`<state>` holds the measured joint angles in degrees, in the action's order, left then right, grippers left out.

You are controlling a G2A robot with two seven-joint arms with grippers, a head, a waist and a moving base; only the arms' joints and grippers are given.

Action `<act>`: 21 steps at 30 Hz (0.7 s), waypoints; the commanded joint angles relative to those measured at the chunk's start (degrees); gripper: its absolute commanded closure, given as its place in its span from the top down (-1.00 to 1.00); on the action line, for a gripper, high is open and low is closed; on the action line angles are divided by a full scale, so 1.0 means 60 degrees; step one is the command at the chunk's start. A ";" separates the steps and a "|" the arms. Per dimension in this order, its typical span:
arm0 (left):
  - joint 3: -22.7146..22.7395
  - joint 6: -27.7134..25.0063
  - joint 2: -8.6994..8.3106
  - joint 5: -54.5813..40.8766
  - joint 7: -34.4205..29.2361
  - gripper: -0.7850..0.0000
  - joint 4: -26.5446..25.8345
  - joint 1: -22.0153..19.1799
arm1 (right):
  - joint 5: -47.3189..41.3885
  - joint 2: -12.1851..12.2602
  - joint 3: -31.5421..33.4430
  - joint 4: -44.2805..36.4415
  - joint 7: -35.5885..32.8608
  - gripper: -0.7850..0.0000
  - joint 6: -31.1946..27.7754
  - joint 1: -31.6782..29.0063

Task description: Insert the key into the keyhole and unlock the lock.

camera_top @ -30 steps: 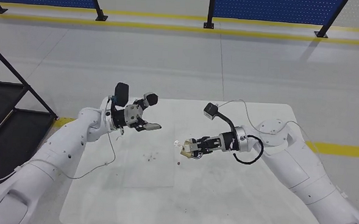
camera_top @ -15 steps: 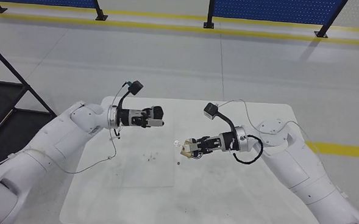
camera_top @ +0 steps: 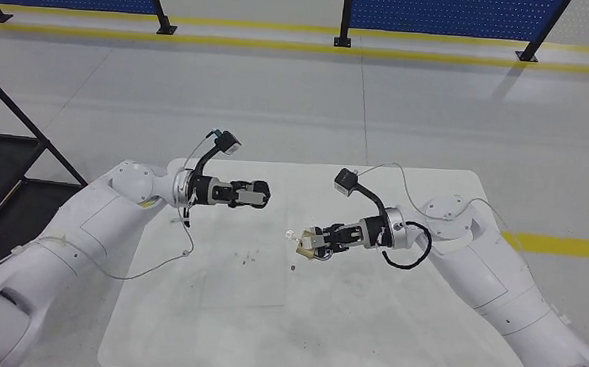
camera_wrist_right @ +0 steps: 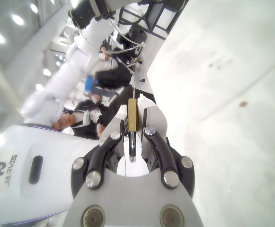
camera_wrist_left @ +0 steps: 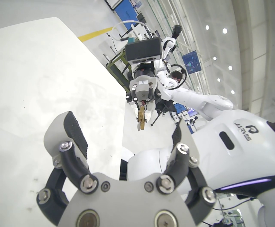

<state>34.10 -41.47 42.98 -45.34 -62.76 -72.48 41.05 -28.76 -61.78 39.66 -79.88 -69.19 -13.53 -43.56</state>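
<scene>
one lock [camera_wrist_right: 132, 117] sits in the right gripper [camera_wrist_right: 133, 106], shackle [camera_wrist_right: 132, 148] toward its wrist.

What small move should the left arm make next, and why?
Probably ease the open, empty left gripper forward to the key sticking out of the padlock. The right gripper holds the padlock clamped, and a gap separates the left gripper from the key.

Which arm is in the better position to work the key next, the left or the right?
Left, probably. The left pincer is open, empty and faces the padlock; the right pincer is shut on that padlock and must hold it.
</scene>
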 commanded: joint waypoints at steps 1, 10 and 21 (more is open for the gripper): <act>-0.0086 0.0739 0.0048 -0.0871 -0.0749 1.00 -0.0531 0.0157 | 0.0000 0.0000 0.0000 0.0000 0.0000 -1.00 0.0000 0.0000; 0.0284 0.2695 0.0323 -0.1651 -0.2707 1.00 -0.0495 0.0018 | 0.0000 0.0000 0.0000 0.0000 0.0000 -1.00 0.0000 0.0000; 0.0476 0.3673 0.1088 -0.2165 -0.3687 1.00 0.0545 0.0037 | 0.0000 0.0000 0.0000 0.0000 0.0000 -1.00 0.0000 0.0000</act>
<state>36.89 -20.29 48.99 -57.69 -84.05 -69.79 41.21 -28.76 -61.78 39.66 -79.88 -69.19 -13.53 -43.56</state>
